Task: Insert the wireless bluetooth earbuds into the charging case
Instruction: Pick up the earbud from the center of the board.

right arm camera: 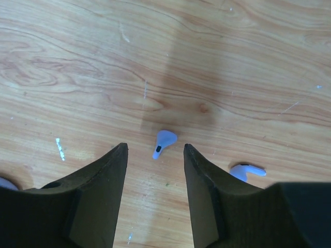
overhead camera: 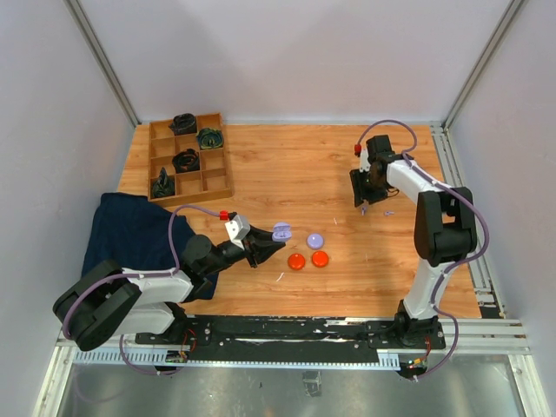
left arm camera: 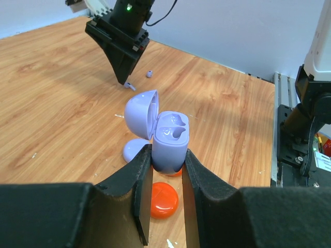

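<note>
between the right gripper (right arm camera: 155, 150) fingers (right arm camera: 98, 201), flat on the table (right arm camera: 77, 62): one lavender earbud (right arm camera: 164, 142), touching neither finger. fingers apart, straddling it, clamped on nothing. cannot tell whether the tips touch the wood. second earbud (right arm camera: 247, 171), also lavender, just beside the right-hand finger in that wrist view, outside the gap, lying on its side.

from the top view: both earbuds just small lavender specks under the right gripper, on the right half of the table, well apart from the case.

charging case (left arm camera: 170, 142), lavender, clamped between the left gripper (left arm camera: 166, 160) fingers near table centre. upright, slightly tilted, lid (left arm camera: 140, 111) swung open to the left in the left wrist view, two moulded sockets showing on top.

around the case: lavender disc (left arm camera: 135, 150) just beside it on the left, partly hidden by the lid. one orange-red disc (left arm camera: 164, 199) under the finger gap, another orange-red bit peeking out behind the case bottom. top view shows two orange-red discs side by side, lavender disc just beyond them.

far-left corner: wooden tray (overhead camera: 221, 165) with compartments, black coiled bundles (overhead camera: 185, 159) in four of them.

near-left edge: dark blue cloth (overhead camera: 130, 234), crumpled, partly under the left arm.
</note>
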You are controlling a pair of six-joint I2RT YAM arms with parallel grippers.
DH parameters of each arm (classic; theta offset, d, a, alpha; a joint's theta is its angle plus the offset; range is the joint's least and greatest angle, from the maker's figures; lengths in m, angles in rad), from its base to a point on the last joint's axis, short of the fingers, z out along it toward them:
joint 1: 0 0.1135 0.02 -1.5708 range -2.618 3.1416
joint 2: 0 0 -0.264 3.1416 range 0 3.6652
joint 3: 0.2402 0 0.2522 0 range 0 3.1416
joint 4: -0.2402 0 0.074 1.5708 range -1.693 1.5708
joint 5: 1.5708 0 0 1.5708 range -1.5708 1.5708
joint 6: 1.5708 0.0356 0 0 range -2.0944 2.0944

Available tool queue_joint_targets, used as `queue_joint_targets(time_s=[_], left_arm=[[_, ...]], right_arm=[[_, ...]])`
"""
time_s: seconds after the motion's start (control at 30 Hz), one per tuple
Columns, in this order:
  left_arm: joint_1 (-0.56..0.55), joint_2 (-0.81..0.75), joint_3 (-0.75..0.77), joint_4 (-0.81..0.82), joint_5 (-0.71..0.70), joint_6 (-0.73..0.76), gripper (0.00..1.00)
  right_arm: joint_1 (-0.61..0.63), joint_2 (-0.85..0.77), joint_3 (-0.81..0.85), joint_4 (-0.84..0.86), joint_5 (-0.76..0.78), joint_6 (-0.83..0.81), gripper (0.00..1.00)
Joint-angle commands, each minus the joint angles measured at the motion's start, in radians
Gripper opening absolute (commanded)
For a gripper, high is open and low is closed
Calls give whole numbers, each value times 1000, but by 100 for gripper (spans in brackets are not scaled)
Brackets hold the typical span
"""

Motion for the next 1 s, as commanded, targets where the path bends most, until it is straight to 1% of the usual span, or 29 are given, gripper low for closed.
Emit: queue_joint_targets(time_s=[0.0, 0.17, 0.4, 0.57, 0.7, 0.83, 0.93, 0.97], left_arm=[[7, -16, 13, 29, 10, 0, 0], [7, -12, 15, 27, 11, 0, 0], [7, -7, 20, 25, 13, 0, 0], [7, -12, 22, 20, 18, -4, 0], [7, -13, 22, 20, 20, -7, 0], [7, -17, 23, 21, 22, -11, 0], [7, -21, 20, 27, 14, -10, 0], [7, -22, 18, 32, 9, -12, 0]], right_arm=[[6, 45, 46, -66, 34, -17, 47], [6, 75, 62, -76, 19, -19, 42], [6, 116, 79, -93, 40, -24, 37], [6, 149, 77, -99, 45, -22, 31], [7, 152, 75, -104, 60, -25, 29], [7, 154, 75, -104, 75, -30, 23], [16, 129, 54, -83, 73, -33, 20], [19, 94, 41, -74, 68, -32, 19]])
